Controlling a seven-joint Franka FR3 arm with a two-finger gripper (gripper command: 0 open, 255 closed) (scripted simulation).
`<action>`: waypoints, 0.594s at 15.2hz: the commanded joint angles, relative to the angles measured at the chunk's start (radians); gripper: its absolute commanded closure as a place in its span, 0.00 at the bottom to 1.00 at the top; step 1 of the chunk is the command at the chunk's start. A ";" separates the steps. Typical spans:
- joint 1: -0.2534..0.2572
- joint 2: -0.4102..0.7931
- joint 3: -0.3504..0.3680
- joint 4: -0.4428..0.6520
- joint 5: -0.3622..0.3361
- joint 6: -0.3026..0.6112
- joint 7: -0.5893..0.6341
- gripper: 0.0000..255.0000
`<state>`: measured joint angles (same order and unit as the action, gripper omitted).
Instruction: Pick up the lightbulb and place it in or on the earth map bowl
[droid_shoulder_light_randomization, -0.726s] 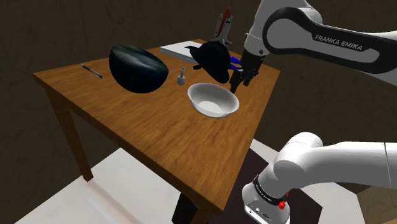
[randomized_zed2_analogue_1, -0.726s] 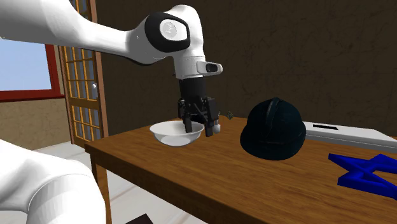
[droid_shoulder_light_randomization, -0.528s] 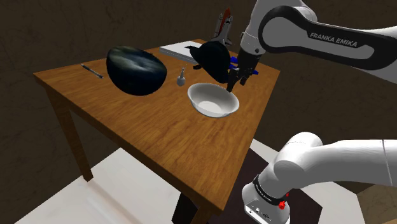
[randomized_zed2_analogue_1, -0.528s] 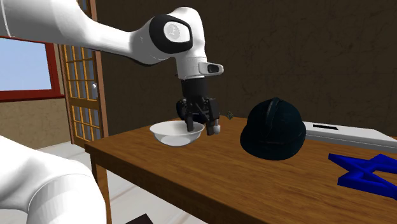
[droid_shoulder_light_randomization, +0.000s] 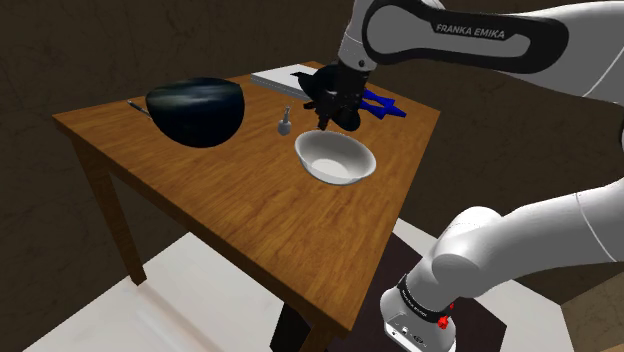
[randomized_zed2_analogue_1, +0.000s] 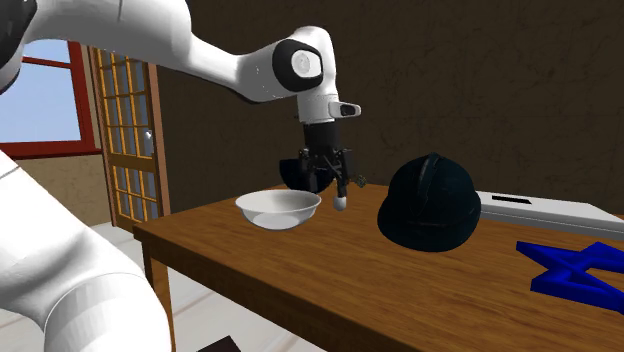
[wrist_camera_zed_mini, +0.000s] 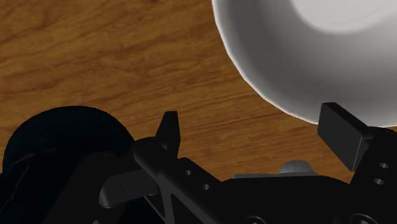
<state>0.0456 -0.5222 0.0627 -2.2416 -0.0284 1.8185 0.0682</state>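
You have the end effector (droid_shoulder_light_randomization: 328, 112) released, fingers spread with nothing between them, hanging over the surface (droid_shoulder_light_randomization: 240, 195) at the far rim of the white bowl (droid_shoulder_light_randomization: 336, 158). The lightbulb (droid_shoulder_light_randomization: 284, 124) stands on the surface, just to the shoulder view's left of it, between the white bowl and the dark blue bowl (droid_shoulder_light_randomization: 195, 110).

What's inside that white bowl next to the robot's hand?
Nothing: the white bowl looks bare inside in the shoulder view. The gripper hangs open just by its rim. In the second exterior view the bowl's near wall hides the inside.
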 joint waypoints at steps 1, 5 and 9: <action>0.009 0.061 0.010 0.045 0.014 0.028 0.009 0.00; 0.025 0.188 0.031 0.161 0.038 0.062 0.026 0.00; 0.035 0.274 0.045 0.236 0.049 0.090 0.038 0.00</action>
<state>0.0795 -0.2658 0.1061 -2.0150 0.0192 1.8966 0.1056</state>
